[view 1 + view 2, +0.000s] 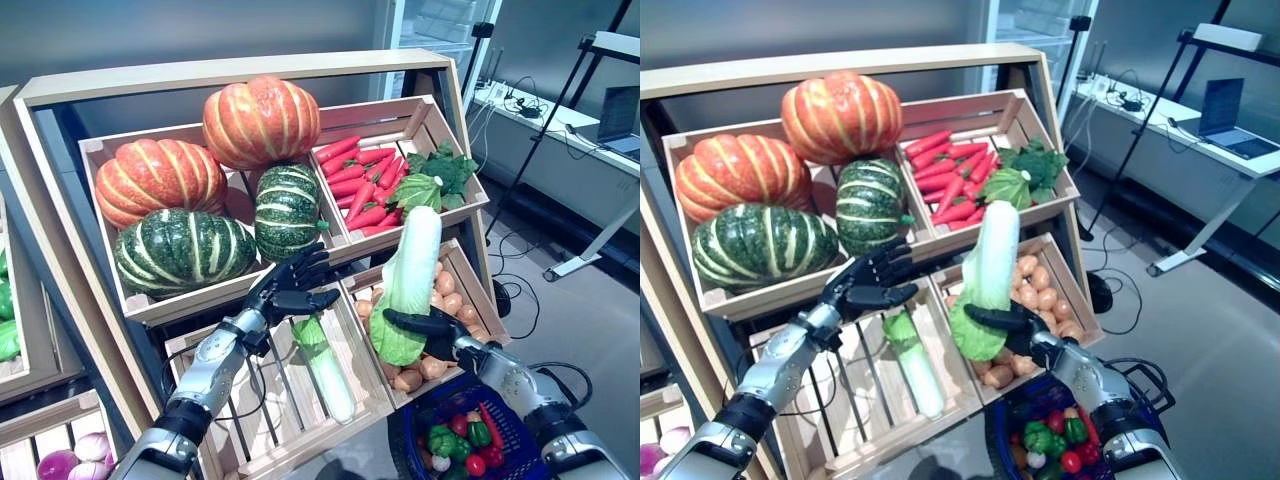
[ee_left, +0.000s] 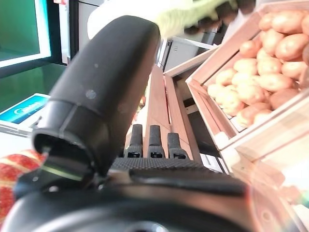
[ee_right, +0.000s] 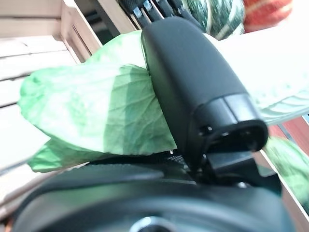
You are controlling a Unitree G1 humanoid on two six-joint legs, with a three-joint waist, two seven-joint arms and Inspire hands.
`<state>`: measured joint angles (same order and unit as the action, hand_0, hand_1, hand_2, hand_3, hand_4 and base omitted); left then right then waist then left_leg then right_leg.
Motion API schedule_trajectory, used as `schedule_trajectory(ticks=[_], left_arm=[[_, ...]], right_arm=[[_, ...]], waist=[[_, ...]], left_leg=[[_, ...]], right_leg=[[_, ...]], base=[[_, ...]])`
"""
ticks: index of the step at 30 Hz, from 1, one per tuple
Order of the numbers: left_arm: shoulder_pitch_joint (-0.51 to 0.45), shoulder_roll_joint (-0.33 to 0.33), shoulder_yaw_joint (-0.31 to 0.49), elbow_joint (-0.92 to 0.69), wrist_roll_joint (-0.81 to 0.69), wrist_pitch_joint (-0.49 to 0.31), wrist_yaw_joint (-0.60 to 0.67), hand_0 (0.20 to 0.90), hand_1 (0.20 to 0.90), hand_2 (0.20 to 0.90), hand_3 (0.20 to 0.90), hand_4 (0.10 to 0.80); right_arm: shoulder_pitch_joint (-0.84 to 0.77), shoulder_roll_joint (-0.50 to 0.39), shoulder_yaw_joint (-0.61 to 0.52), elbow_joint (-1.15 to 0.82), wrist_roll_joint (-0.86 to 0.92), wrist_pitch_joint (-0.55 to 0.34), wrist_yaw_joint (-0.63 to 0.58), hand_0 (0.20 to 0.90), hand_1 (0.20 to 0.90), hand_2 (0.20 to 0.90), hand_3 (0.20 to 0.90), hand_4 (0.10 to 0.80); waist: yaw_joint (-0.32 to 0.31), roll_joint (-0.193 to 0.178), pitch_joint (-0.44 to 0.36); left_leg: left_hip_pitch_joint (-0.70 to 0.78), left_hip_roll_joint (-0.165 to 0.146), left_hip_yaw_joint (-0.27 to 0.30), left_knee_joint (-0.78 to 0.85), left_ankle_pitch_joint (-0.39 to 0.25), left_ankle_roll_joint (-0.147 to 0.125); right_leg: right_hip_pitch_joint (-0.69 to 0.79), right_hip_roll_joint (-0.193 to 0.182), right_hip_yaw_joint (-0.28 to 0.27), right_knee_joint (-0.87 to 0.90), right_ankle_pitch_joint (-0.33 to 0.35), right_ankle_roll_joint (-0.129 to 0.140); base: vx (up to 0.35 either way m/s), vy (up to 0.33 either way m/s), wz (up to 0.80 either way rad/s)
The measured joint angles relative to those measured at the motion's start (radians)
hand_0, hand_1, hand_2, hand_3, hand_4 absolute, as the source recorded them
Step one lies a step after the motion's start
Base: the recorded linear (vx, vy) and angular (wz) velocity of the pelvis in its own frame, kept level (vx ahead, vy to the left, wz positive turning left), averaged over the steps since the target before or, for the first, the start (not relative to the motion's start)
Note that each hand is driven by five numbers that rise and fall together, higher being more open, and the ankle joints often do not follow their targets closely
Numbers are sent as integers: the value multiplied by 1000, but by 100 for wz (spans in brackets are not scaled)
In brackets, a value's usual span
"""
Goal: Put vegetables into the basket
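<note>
Left eye view: right hand [image 1: 432,328] grips cabbage [image 1: 408,285] upright over potato crate; left hand [image 1: 290,285] fingers relaxed, empty.

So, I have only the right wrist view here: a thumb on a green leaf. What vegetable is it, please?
Observer: A whole napa cabbage. The right hand grips its leafy end, and the white stalk end points up.
Operator: Is it already in the basket?
Observer: No. The blue basket sits lower, beside the right forearm, with peppers and tomatoes inside. The cabbage is held in front of the potato crate.
Operator: And the other hand?
Observer: The left hand is open and empty, above a second napa cabbage lying in the slatted crate.
</note>
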<state>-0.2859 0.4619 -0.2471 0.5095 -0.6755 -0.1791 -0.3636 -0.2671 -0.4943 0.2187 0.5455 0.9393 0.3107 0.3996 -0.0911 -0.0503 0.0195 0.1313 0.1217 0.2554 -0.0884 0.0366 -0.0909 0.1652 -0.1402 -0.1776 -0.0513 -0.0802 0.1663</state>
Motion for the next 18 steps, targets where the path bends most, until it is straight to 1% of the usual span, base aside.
schedule_trajectory(ticks=[5,8,12,16,18], left_arm=[[21,4,34,22,27,-1,0,900,900,900,900,800],[36,24,41,22,42,-3,1,900,900,900,900,800],[46,31,69,23,88,-12,6,900,900,900,900,800],[59,41,68,23,186,-31,39,900,900,900,900,800],[75,57,68,23,215,-36,63,900,900,900,900,800]], right_arm=[[69,-9,-64,2,0,-4,0,300,300,300,300,400],[108,-8,-95,2,0,-8,0,300,300,300,300,400],[140,-6,-122,14,0,-17,-10,300,300,300,300,400],[199,-1,-194,49,2,-58,-77,300,300,300,300,400],[210,-1,-225,89,2,-73,-119,300,300,300,300,400]], waist=[[-3,1,1],[-4,2,1],[-4,1,4],[-6,1,11],[-15,-1,17]], left_leg=[[0,1,1,0,0,0],[0,1,12,0,0,0],[0,1,25,0,0,0],[1,1,28,0,0,0],[1,1,34,0,0,0]], right_leg=[[-7,1,9,-1,7,1],[-14,1,22,-2,12,2],[-17,1,36,-19,28,1],[-17,2,40,-19,29,2],[-22,2,48,-19,32,2]], base=[[-13,0,-7],[-24,-3,-10],[-17,-8,-12],[-3,-9,-2],[-6,-27,-10]])
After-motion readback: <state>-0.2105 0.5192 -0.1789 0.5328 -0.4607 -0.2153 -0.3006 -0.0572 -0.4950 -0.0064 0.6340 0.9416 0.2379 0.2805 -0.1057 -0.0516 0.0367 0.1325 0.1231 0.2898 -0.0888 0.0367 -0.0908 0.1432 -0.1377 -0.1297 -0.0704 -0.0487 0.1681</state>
